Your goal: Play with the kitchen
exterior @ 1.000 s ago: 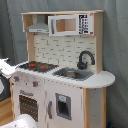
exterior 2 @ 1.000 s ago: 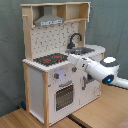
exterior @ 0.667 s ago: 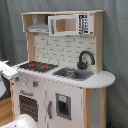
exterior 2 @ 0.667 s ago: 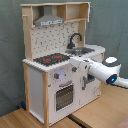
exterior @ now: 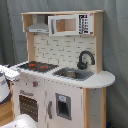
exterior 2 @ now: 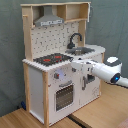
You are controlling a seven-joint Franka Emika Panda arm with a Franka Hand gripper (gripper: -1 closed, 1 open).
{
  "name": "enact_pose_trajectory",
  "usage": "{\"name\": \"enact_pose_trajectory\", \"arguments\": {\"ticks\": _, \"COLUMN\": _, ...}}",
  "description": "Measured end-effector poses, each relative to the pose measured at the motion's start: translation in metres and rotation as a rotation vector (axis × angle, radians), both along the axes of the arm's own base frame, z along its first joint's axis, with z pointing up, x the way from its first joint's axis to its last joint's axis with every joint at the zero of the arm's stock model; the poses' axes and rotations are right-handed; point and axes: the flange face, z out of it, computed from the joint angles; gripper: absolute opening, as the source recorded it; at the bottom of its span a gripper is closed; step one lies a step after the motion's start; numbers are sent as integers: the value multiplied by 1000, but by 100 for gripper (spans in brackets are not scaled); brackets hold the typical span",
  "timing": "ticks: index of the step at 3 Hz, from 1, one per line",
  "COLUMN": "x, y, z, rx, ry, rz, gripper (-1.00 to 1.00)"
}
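The kitchen (exterior: 65, 102) (exterior 2: 37, 90) is a white and light-wood toy unit, seen in both exterior views. It has a black-red stovetop (exterior: 37, 65) (exterior 2: 52, 59), a black faucet (exterior: 85, 59) (exterior 2: 75, 40) over a sink (exterior: 74, 74) (exterior 2: 82, 50), an oven door (exterior: 29, 105) (exterior 2: 64, 96) and a grey hood (exterior: 39, 27) (exterior 2: 49, 21). My gripper (exterior 2: 76, 65) reaches in from the second exterior view's right, at the counter's front edge by the knobs. In the first exterior view only its white end (exterior: 7, 72) shows at the left edge, beside the stovetop.
A toy microwave (exterior: 65, 24) sits in the upper shelf. A grey curtain (exterior 2: 112, 25) hangs behind the kitchen. A wooden surface (exterior 2: 30, 120) lies in front and below. A white rounded object (exterior: 22, 121) shows at the first exterior view's bottom edge.
In the second exterior view the arm has sunk slightly and its blue-ringed joint has drifted right. The kitchen has not moved.
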Motion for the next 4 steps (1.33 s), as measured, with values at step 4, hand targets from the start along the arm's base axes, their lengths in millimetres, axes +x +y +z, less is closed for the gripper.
{"name": "enact_pose_trajectory", "arguments": {"ticks": 4, "x": 11, "y": -7, "z": -56, "rx": -64, "ry": 168, "rz": 228, "gripper": 100}}
